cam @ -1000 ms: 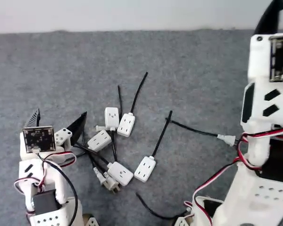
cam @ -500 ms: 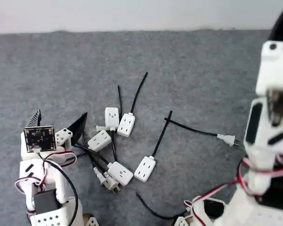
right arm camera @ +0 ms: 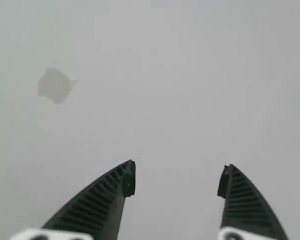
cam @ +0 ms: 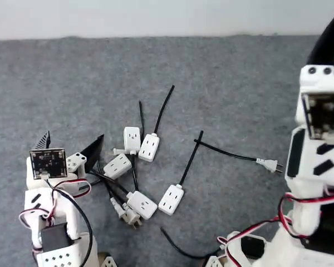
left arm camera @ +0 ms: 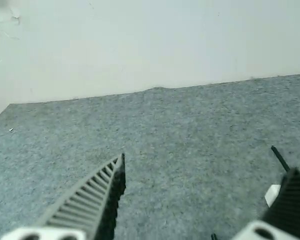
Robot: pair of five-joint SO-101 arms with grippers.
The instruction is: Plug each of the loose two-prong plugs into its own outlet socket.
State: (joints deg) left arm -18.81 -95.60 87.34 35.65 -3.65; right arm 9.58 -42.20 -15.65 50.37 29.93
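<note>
Surface: a grey, felt-like mat (cam: pixel 239 83) covers the table and runs back to a plain pale wall (cam: pixel 156 16). The wall carries one faint grey mark (right arm camera: pixel 55 85).

Five white outlet sockets (cam: pixel 149 147) lie in a loose cluster at mid-mat, their black cords crossing. One loose plug (cam: pixel 270 164) lies flat to the right, well apart from the cluster. A second plug (cam: pixel 129 216) lies beside the nearest socket.

The left gripper (cam: pixel 69 143) sits low beside the cluster, jaws spread wide and holding nothing. The right gripper (right arm camera: pixel 179 165) is raised facing the wall, jaws apart and empty.
</note>
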